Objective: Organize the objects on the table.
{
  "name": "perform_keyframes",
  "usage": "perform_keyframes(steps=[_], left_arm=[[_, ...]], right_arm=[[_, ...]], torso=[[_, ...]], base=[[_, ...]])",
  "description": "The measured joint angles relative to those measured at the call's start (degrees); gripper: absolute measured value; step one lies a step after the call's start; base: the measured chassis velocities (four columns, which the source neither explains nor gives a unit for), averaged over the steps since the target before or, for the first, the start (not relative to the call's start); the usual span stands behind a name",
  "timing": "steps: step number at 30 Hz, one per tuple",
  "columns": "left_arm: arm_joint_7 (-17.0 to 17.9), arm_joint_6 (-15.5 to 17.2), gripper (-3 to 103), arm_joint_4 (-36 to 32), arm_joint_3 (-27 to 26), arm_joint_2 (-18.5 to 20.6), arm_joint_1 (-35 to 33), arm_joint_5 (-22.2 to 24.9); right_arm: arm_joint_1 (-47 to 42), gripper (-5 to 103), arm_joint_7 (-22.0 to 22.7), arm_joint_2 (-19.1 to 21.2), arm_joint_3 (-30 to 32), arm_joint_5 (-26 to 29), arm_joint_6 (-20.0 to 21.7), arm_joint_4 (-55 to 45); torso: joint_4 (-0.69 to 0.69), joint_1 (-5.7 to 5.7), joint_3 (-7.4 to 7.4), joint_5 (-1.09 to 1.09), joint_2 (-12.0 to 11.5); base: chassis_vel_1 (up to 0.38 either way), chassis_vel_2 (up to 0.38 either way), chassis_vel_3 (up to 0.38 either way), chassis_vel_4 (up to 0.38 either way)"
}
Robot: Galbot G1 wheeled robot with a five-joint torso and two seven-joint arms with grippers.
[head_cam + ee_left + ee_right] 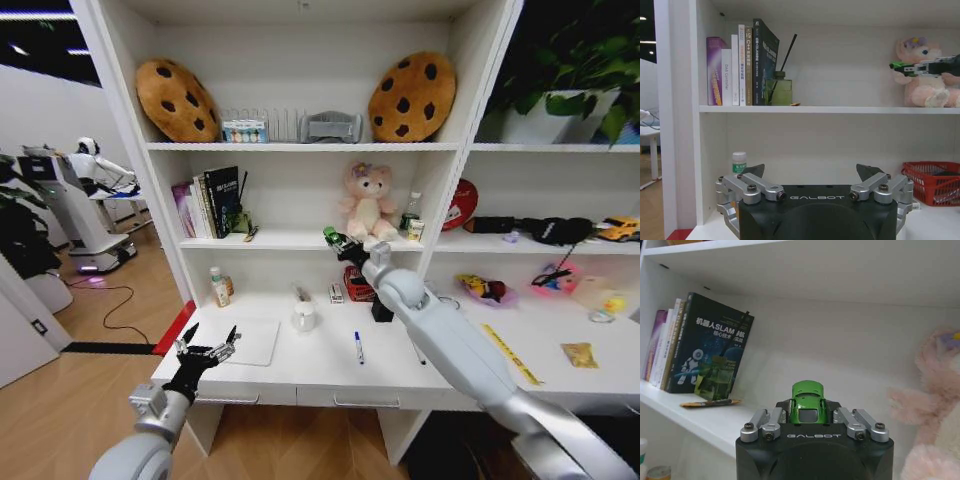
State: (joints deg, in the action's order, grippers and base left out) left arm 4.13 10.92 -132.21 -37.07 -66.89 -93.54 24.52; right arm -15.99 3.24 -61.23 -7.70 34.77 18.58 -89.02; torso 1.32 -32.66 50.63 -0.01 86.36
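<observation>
Right hand [334, 238] clamped on the tiny green toy car [807, 401], raised at middle-shelf height just beside the pink plush bear [366, 203]; left hand [207, 349] spread wide, empty, over the table's [300, 370] left front edge.

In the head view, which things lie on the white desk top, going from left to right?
Bottle → silver laptop → white mug → blue pen → yellow ruler → small packet.
</observation>
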Motion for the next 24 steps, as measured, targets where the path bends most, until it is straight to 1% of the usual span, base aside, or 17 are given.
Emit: perform_keyframes(steps=[1, 2, 3, 5, 6, 7, 8, 12, 15, 17, 20, 21, 23, 24], left_arm=[[0.0, 0.0, 100, 0.0, 0.0, 0.0, 0.0, 0.0], [0.0, 0.0, 100, 0.0, 0.0, 0.0, 0.0, 0.0], [0.0, 0.0, 100, 0.0, 0.0, 0.0, 0.0, 0.0], [0.0, 0.0, 100, 0.0, 0.0, 0.0, 0.0, 0.0], [0.0, 0.0, 100, 0.0, 0.0, 0.0, 0.0, 0.0], [0.0, 0.0, 100, 0.0, 0.0, 0.0, 0.0, 0.0], [0.0, 0.0, 100, 0.0, 0.0, 0.0, 0.0, 0.0], [0.0, 0.0, 100, 0.0, 0.0, 0.0, 0.0, 0.0], [0.0, 0.0, 100, 0.0, 0.0, 0.0, 0.0, 0.0], [0.0, 0.0, 100, 0.0, 0.0, 0.0, 0.0, 0.0], [0.0, 0.0, 100, 0.0, 0.0, 0.0, 0.0, 0.0], [0.0, 0.0, 100, 0.0, 0.0, 0.0, 0.0, 0.0], [0.0, 0.0, 100, 0.0, 0.0, 0.0, 0.0, 0.0], [0.0, 0.0, 100, 0.0, 0.0, 0.0, 0.0, 0.0]], right_arm=[[3.6, 36, 0.0, -3.3, -1.5, 0.1, -1.4, 5.2], [4.8, 36, -0.2, -4.5, -1.8, 0.1, -1.7, 6.8], [4.8, 36, -0.2, -4.5, -1.8, 0.1, -1.7, 6.8], [9.1, 36, -1.3, -8.9, -2.8, 0.8, -2.2, 13.1], [9.1, 36, -1.3, -8.9, -2.8, 0.8, -2.2, 13.1], [12.4, 36, -1.6, -12.4, -3.4, 1.9, -2.1, 20.0], [13.3, 36, -1.5, -13.4, -3.4, 2.1, -2.0, 22.5], [14.0, 36, -0.3, -15.0, -2.7, 2.0, -1.2, 27.1], [13.8, 36, 0.9, -15.1, -2.0, 2.0, -0.2, 27.6], [13.2, 36, 2.5, -15.0, -1.5, 3.7, 1.6, 27.1], [13.1, 36, 3.0, -15.0, -1.3, 4.6, 2.2, 26.8], [12.8, 36, 4.7, -15.1, -1.0, 8.3, 3.8, 26.5], [12.5, 36, 5.8, -15.1, -1.0, 10.9, 4.6, 26.6], [12.5, 36, 5.8, -15.1, -1.0, 10.9, 4.6, 26.6]], torso=[[0.01, -0.01, 0.01, 0.0, 0.0], [0.01, -0.01, 0.0, 0.01, 0.0], [0.01, -0.01, 0.0, 0.01, 0.0], [-0.02, -0.01, 0.0, -0.01, 0.0], [-0.02, -0.01, 0.0, -0.01, 0.0], [0.0, -0.01, 0.0, 0.0, 0.0], [0.0, -0.01, 0.0, 0.0, 0.0], [0.02, -0.01, 0.0, 0.02, 0.0], [0.03, -0.01, 0.0, 0.01, 0.0], [0.03, 0.0, 0.0, 0.02, 0.0], [0.03, 0.0, 0.0, 0.02, 0.0], [0.02, 0.01, -0.01, 0.01, 0.0], [0.01, 0.0, -0.01, 0.02, 0.0], [0.01, 0.0, -0.01, 0.02, 0.0]], base=[[0.0, 0.0, 0.0, 0.0], [0.0, 0.0, 0.0, 0.0], [0.0, 0.0, 0.0, 0.0], [0.0, 0.0, 0.0, 0.0], [0.0, 0.0, 0.0, 0.0], [0.0, 0.0, 0.0, 0.0], [0.0, 0.0, 0.0, 0.0], [0.0, 0.0, 0.0, 0.0], [0.0, 0.0, 0.0, 0.0], [0.0, 0.0, 0.0, 0.0], [0.0, 0.0, 0.0, 0.0], [0.0, 0.0, 0.0, 0.0], [0.0, 0.0, 0.0, 0.0], [0.0, 0.0, 0.0, 0.0]])
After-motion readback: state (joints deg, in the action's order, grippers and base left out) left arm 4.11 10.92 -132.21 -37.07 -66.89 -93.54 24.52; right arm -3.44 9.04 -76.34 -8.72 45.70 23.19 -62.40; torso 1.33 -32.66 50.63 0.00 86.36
